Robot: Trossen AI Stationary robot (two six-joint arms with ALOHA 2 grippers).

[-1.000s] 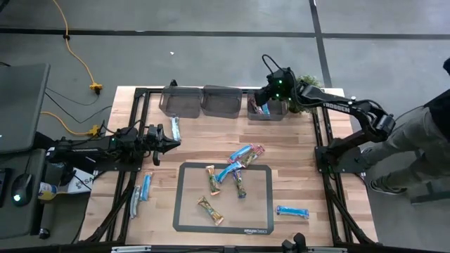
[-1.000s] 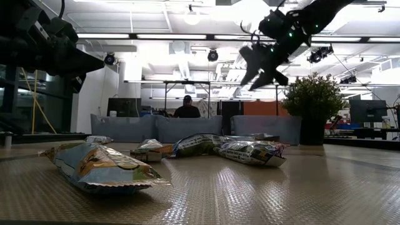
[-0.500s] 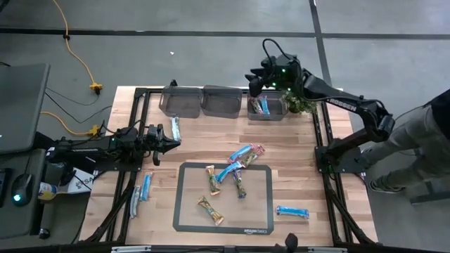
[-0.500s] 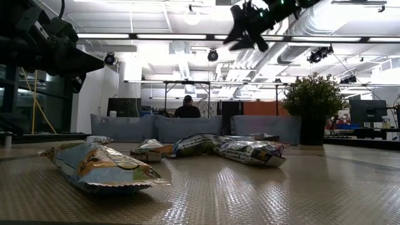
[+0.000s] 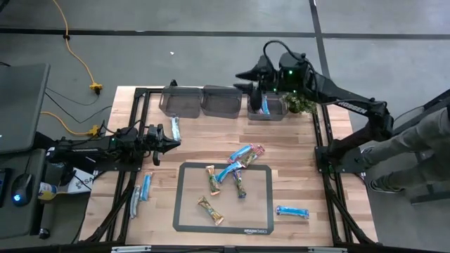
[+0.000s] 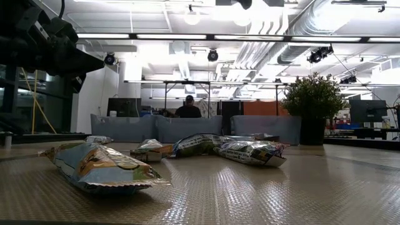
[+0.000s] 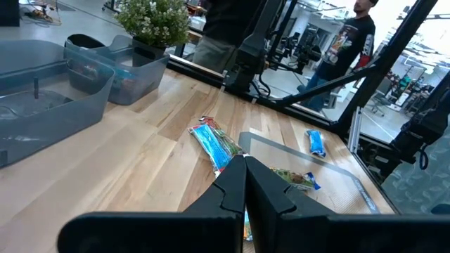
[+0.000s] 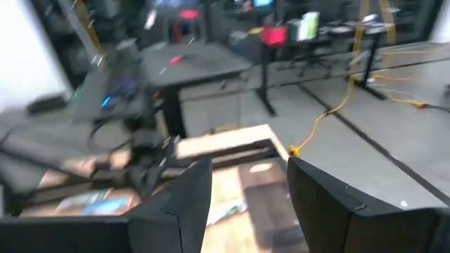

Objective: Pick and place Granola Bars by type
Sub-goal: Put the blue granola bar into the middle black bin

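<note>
Granola bars lie flat on the table. Blue ones point(image 5: 228, 171) point(image 5: 240, 153), a pink one point(image 5: 256, 151) and tan ones point(image 5: 211, 179) point(image 5: 210, 210) cluster on and by the dark mat point(image 5: 177, 197). Single blue bars point(image 5: 176, 128) lie at the right point(image 5: 292, 211), at the left point(image 5: 145, 186) and near the bins. The right-hand bin point(image 5: 275, 112) has red and blue bars inside. My right gripper point(image 8: 246, 190) point(image 5: 246, 77) is open and empty, raised above the bins. My left gripper point(image 7: 245, 183) is shut and empty, hovering at the table's left point(image 5: 172, 143).
Three clear grey bins point(image 5: 180, 102) point(image 5: 222, 100) stand in a row at the far edge, with a potted plant point(image 5: 304, 104) beside the right one. A person stands past the table's right edge point(image 5: 415, 133). In the low view a tan bar point(image 6: 100, 167) lies closest.
My right gripper has risen from just over the right-hand bin and swung toward the table's left, tipping from pointing down to nearly level; it has left the top of the low view. The bars have not moved.
</note>
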